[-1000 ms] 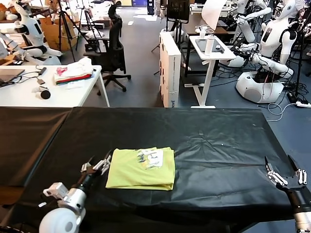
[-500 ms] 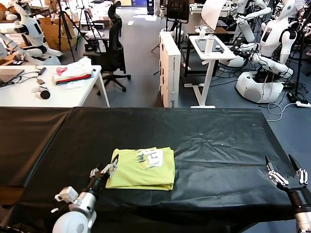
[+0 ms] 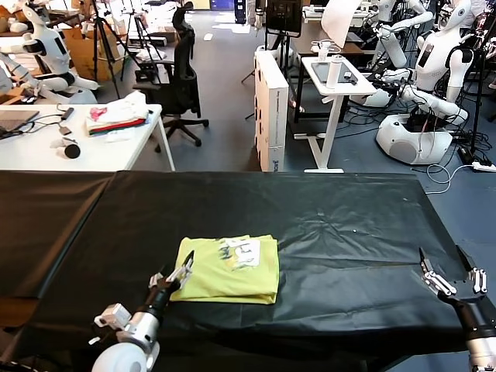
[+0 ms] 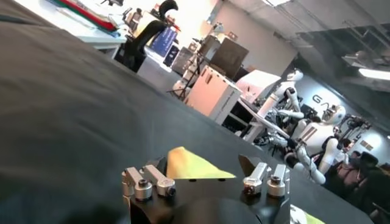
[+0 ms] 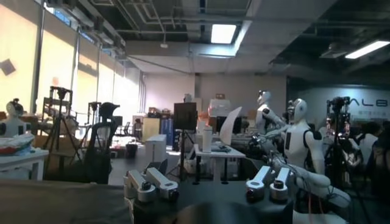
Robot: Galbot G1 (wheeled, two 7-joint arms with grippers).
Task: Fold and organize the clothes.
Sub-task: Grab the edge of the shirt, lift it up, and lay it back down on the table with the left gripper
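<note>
The lime-yellow T-shirt (image 3: 229, 267) lies folded into a rectangle on the black table (image 3: 349, 225), with a small white print near its far edge. My left gripper (image 3: 174, 273) is open at the shirt's near-left corner, and its far fingertip (image 3: 188, 259) reaches the shirt's left edge. In the left wrist view a yellow corner of the shirt (image 4: 186, 165) shows between the open jaws of the left gripper (image 4: 204, 165). My right gripper (image 3: 449, 271) is open and empty, above the table's near-right edge and far from the shirt. It also shows in the right wrist view (image 5: 210, 173).
A white table (image 3: 46, 151) at the back left holds a white, pink and red cloth pile (image 3: 116, 116). Beyond the black table stand an office chair (image 3: 180, 77), a white box (image 3: 271, 108), a small white desk (image 3: 337, 77) and other robots (image 3: 434, 70).
My left gripper has moved right and nearer along the table, up to the shirt's near-left corner. The right gripper has barely shifted. The shirt has not moved.
</note>
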